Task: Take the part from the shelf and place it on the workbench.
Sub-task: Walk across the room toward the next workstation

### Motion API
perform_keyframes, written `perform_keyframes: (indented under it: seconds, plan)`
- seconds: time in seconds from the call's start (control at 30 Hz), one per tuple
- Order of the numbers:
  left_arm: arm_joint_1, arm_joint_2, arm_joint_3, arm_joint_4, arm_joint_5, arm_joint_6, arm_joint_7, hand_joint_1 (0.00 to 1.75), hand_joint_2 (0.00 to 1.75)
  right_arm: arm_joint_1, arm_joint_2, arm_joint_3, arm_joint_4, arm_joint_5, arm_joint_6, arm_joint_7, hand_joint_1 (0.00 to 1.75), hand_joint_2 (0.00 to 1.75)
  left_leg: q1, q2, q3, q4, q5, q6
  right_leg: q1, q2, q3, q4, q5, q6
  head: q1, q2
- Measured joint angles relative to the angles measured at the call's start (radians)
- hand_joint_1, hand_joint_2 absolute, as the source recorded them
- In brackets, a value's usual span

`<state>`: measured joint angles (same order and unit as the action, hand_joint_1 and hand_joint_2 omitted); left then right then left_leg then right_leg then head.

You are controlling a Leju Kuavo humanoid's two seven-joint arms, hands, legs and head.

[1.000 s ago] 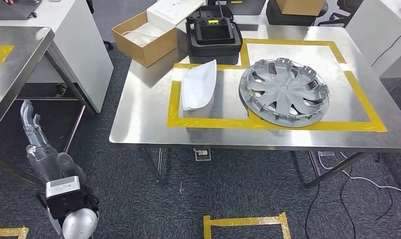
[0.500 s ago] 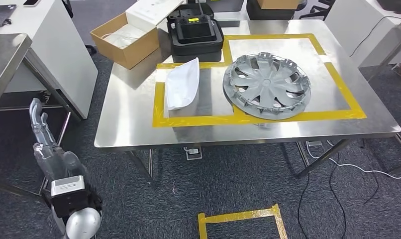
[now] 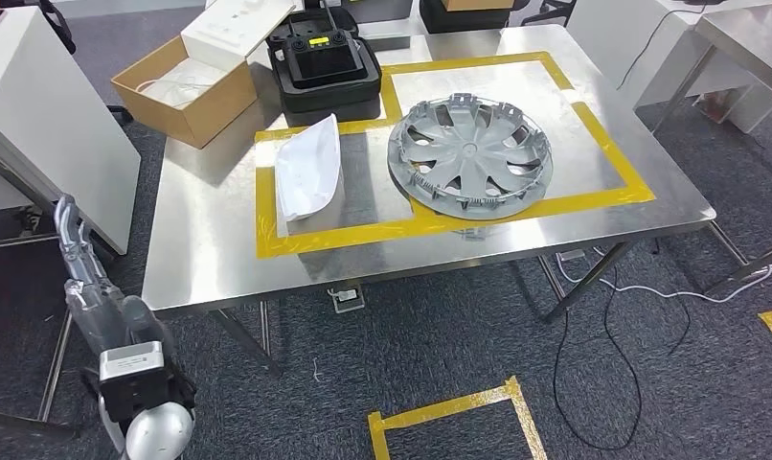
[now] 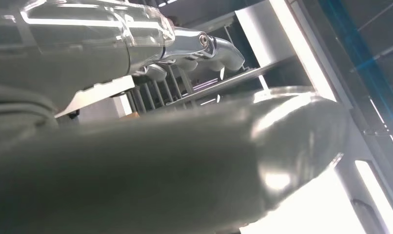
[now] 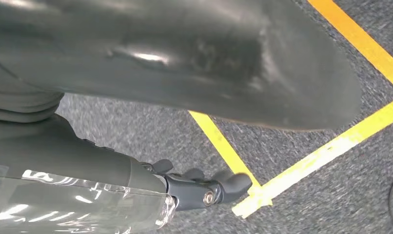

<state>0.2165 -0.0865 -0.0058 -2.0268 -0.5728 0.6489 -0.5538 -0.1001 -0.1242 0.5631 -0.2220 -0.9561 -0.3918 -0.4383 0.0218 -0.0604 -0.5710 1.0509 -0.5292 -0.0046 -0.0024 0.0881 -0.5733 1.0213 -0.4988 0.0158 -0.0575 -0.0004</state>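
**Parts on surface, both hands empty**

Left hand (image 3: 71, 240) hanging low beside surface (image 3: 205, 259), fingers (image 4: 219, 48) loosely apart, holding nothing. Right hand (image 5: 204, 187) down over grey carpet and yellow floor tape (image 5: 302, 161), fingers lightly curled, also empty; likely arms at rest while walking. Hubcap (image 3: 470, 160) flat inside yellow-taped zone, white part (image 3: 308, 179) just beside it in smaller taped box, apart. Probably placed already. Black case (image 3: 325, 69) and cardboard box (image 3: 186, 86) at far edge. Cables on floor under surface.
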Motion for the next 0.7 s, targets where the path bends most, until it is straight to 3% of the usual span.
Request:
perform_keyframes:
  seconds: [0.07,0.17,0.2,0.23,0.27,0.3,0.37,0.43,0.5,0.53,0.6,0.67,0.7]
  plan:
    - [0.001,0.000,0.000,0.000,0.004,0.000,-0.003,0.00,0.00,0.000,0.001,0.000,0.000,0.000,0.000,0.000,0.00,0.00,0.003,0.021,0.003,-0.003,0.001,0.010,0.001,-0.019,-0.012,0.024,-0.017,0.010,0.003,0.000]
    - [0.006,0.000,0.000,0.000,0.014,0.000,-0.014,0.00,0.00,-0.005,0.002,0.000,0.000,-0.005,0.000,0.000,0.00,0.00,0.002,0.060,0.005,-0.005,-0.001,0.018,0.000,-0.074,-0.095,0.191,-0.100,0.025,0.009,0.000]
    - [0.008,0.000,0.001,0.000,0.016,0.000,-0.020,0.00,0.00,-0.004,0.004,0.000,0.000,-0.007,0.001,0.000,0.00,0.00,0.001,0.073,0.005,-0.005,-0.003,0.019,-0.001,-0.080,-0.124,0.247,-0.119,0.027,0.009,0.000]
    - [0.010,0.000,0.001,0.000,0.019,0.000,-0.025,0.00,0.00,-0.003,0.005,0.000,0.000,-0.008,0.001,0.000,0.00,0.00,0.000,0.083,0.006,-0.005,-0.004,0.019,-0.001,-0.083,-0.139,0.273,-0.120,0.027,0.009,0.000]
    - [0.011,0.000,0.001,0.000,0.021,0.000,-0.030,0.00,0.00,0.000,0.006,0.000,0.000,-0.009,0.001,0.000,0.00,0.00,-0.001,0.092,0.007,-0.005,-0.006,0.019,-0.002,-0.084,-0.135,0.263,-0.102,0.025,0.009,0.000]
    - [0.011,-0.001,0.001,0.000,0.022,0.000,-0.033,0.00,0.00,0.002,0.007,0.000,0.000,-0.010,0.002,0.000,0.00,0.00,-0.003,0.101,0.010,-0.005,-0.008,0.019,0.000,-0.086,-0.113,0.217,-0.070,0.019,0.009,0.000]
    - [0.011,-0.002,0.001,0.000,0.023,0.000,-0.036,0.00,0.00,0.005,0.005,0.000,0.000,-0.011,0.002,-0.002,0.00,0.00,-0.006,0.113,0.014,-0.006,-0.012,0.016,0.009,-0.106,-0.046,0.082,-0.009,0.000,0.009,0.000]
    - [0.010,-0.002,0.001,0.001,0.024,0.000,-0.038,0.00,0.00,0.004,0.004,-0.001,0.000,-0.015,0.003,-0.006,0.00,0.00,-0.008,0.124,0.016,-0.007,-0.014,0.008,0.020,-0.123,-0.009,0.006,0.008,-0.016,0.009,0.000]
    - [0.006,-0.002,0.001,0.003,0.024,0.000,-0.041,0.00,0.00,0.005,0.003,-0.003,0.000,-0.019,0.004,-0.011,0.00,0.00,-0.007,0.132,0.021,-0.013,-0.014,-0.002,0.024,-0.119,-0.006,-0.005,0.006,-0.024,0.009,0.000]
    - [0.005,-0.003,0.001,0.003,0.024,0.000,-0.041,0.00,0.00,0.007,0.003,-0.004,0.000,-0.020,0.005,-0.013,0.00,0.00,-0.006,0.127,0.025,-0.014,-0.017,-0.007,0.023,-0.115,0.000,-0.014,0.010,-0.028,0.008,0.000]
    - [0.004,-0.003,0.001,0.004,0.023,0.000,-0.042,0.00,0.00,0.007,0.004,-0.006,0.000,-0.022,0.006,-0.015,0.00,0.00,-0.005,0.088,0.015,0.021,-0.045,-0.014,0.017,-0.107,0.015,-0.037,0.021,-0.038,0.006,0.000]
    - [0.004,-0.003,0.001,0.005,0.022,0.000,-0.043,0.00,0.00,0.005,0.006,-0.007,0.000,-0.023,0.008,-0.017,0.00,0.00,-0.005,0.053,-0.039,0.129,-0.101,-0.018,0.015,-0.096,0.022,-0.047,0.025,-0.044,0.002,0.000]
    - [0.005,-0.003,0.001,0.006,0.022,0.000,-0.043,0.00,0.00,0.004,0.006,-0.008,0.000,-0.024,0.009,-0.017,0.00,0.00,-0.005,0.051,-0.071,0.186,-0.122,-0.020,0.015,-0.089,0.022,-0.046,0.025,-0.045,0.002,0.000]
